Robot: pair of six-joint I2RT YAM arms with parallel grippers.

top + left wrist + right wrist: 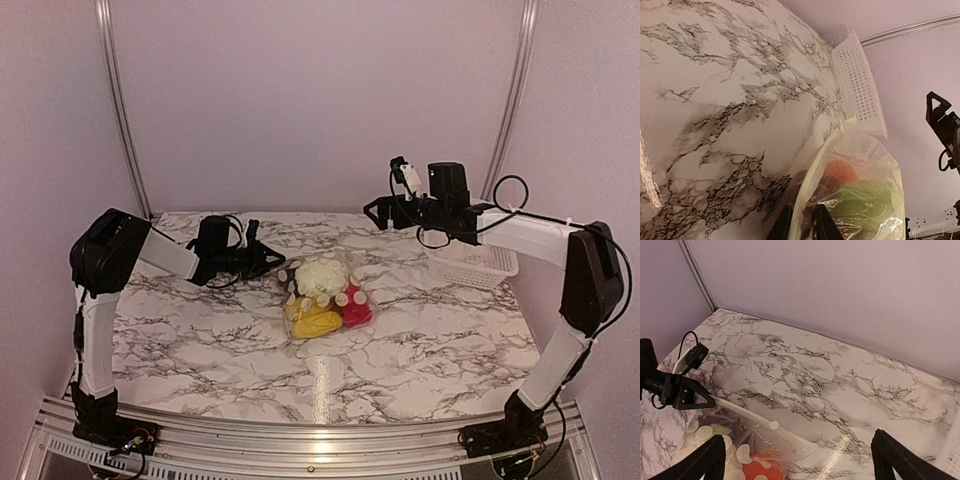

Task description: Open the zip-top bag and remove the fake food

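The clear zip-top bag [322,298] lies on the marble table's middle, full of fake food: a cream-white lumpy piece [320,275], yellow pieces [311,320] and red white-spotted pieces [356,306]. My left gripper [272,258] lies low at the bag's far-left corner. In the left wrist view the bag's sealing strip [812,175] runs between its nearly closed fingers [822,226], with a red piece [840,172] and a greenish piece [865,197] behind the plastic. My right gripper [380,210] hovers above and behind the bag, wide open and empty. The right wrist view shows the left gripper [687,392] closing on the strip's end.
A white lattice basket [475,262] stands at the back right under the right arm; it also shows in the left wrist view [860,85]. Purple walls close in the table's back and sides.
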